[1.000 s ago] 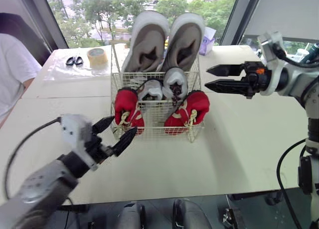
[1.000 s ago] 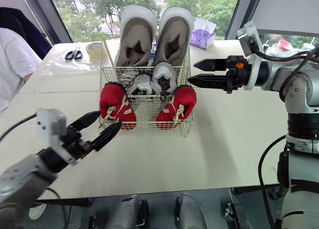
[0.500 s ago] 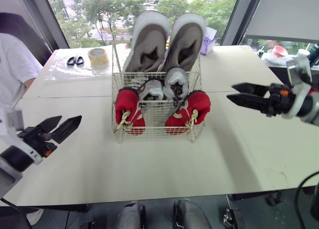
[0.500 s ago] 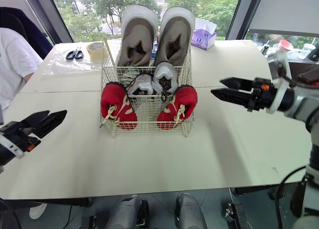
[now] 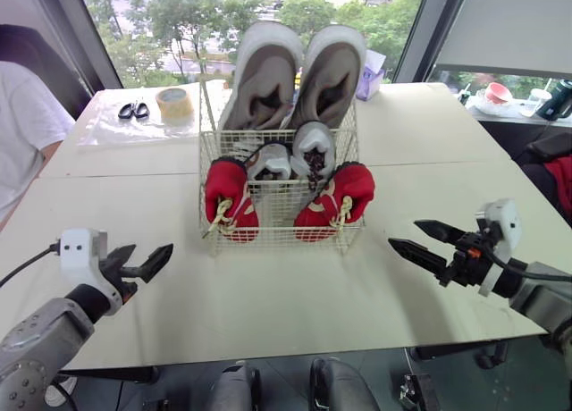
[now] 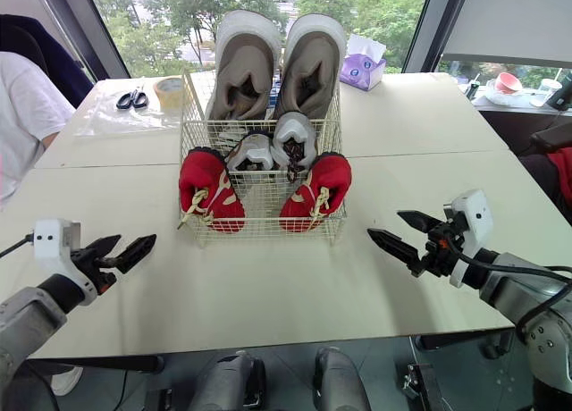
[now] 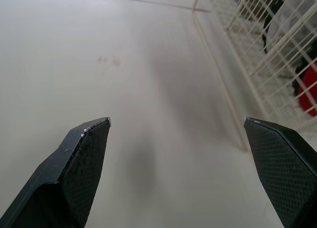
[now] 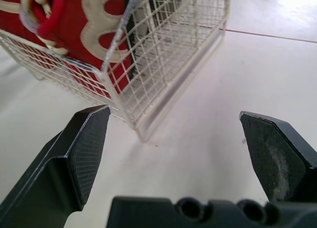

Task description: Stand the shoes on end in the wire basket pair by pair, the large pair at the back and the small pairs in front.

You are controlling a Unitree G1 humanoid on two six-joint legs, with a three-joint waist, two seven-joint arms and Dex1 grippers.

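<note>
Left eye view, contents as I read them from the console:
- Wire basket point(image 5: 279, 239), mid-counter point(image 5: 295, 295): holds three pairs, all on end.
- Large grey pair point(image 5: 264, 76): back row, rising well above the rim, so it hides part of the view behind.
- Small grey pair point(image 5: 273, 163): middle row, wedged between its neighbours.
- Red pair point(image 5: 228, 197): front row, leaning on the front wire, which props it upright.
- Left tool point(image 5: 150, 250): spread, empty, low over the counter, well off the basket's left corner.
- Right tool point(image 5: 403, 232): spread, empty, off the right corner.
- Scissors point(image 5: 134, 109), tape roll point(image 5: 174, 101), tissue pack point(image 6: 365, 69): far side, not involved.
- Judgement: the arrangement looks complete, and I would keep both tools clear of the wire.
</note>
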